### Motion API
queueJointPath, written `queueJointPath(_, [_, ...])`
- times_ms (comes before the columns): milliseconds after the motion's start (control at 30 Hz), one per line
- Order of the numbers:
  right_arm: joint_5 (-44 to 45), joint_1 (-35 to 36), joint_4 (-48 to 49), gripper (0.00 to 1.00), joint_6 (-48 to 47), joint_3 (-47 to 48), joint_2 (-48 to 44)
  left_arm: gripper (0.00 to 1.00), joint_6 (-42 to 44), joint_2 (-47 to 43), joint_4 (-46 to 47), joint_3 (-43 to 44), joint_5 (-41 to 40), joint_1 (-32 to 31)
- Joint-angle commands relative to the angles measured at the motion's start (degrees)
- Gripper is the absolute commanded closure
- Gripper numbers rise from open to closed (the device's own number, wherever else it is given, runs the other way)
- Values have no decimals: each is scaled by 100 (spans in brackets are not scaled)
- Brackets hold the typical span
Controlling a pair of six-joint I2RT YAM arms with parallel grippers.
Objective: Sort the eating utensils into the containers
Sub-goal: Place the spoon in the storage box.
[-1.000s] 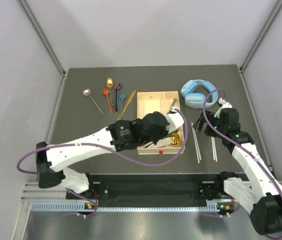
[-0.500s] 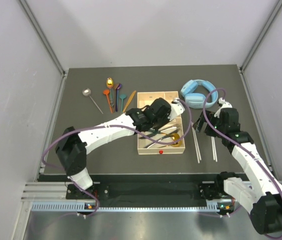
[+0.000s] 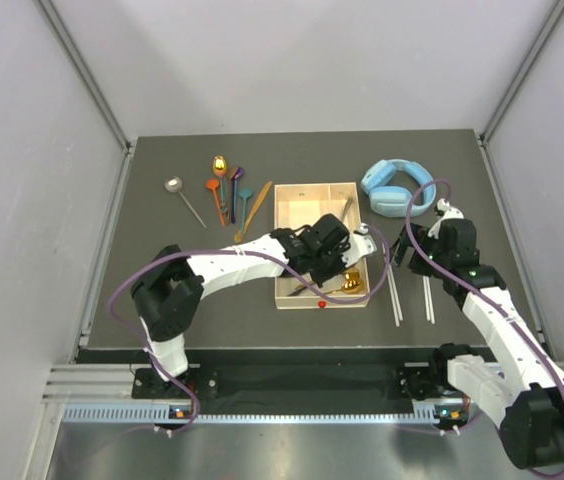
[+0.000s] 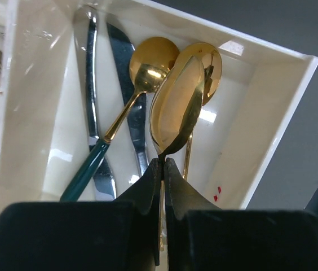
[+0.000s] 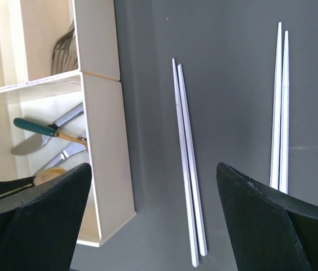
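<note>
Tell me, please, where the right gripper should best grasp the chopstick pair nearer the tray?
Probably mid-length, from straight above, jaws straddling both sticks crosswise: the chopstick pair lies flat, side by side, apart from the tray wall.

Light-blue headphones (image 3: pixel 390 198) on dark table (image 3: pixel 152 235), far right side.

Looking down from above, the left arm (image 3: pixel 232 265) is bent right across the cream tray (image 3: pixel 302 205). Its black wrist is moving over the big near section, where a gold spoon (image 3: pixel 352 283) glints just by the red dot (image 3: pixel 321 303) on the rim. Left of the tray there's a fan of loose spoons (image 3: pixel 213 185) in gold, orange, purple and teal, plus a wooden knife (image 3: pixel 255 208). On the right, two pairs of pale chopsticks (image 3: pixel 394 290) lie under the right arm (image 3: pixel 487 310), with the blue headphones (image 3: pixel 394 188) behind.
</note>
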Motion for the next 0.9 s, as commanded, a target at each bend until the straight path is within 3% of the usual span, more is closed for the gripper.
queueJointPath(0, [-65,-70,233,8,62,32,-46,100,-139,244,243,-44,307,-28])
queueJointPath(367, [-12,-70,198,8,36,155,-64,100,-262,675,23,87,456,-169])
queueJointPath(533, [58,-79,154,7,-34,217,-29,92,-403,719,-48,131,325,-213])
queueJointPath(633, [59,-79,145,7,-61,235,24,86,-482,606,-56,123,97,-204])
queueJointPath(867, [181,-79,180,6,-96,191,112,82,-710,-79,233,-70,-352,-143])
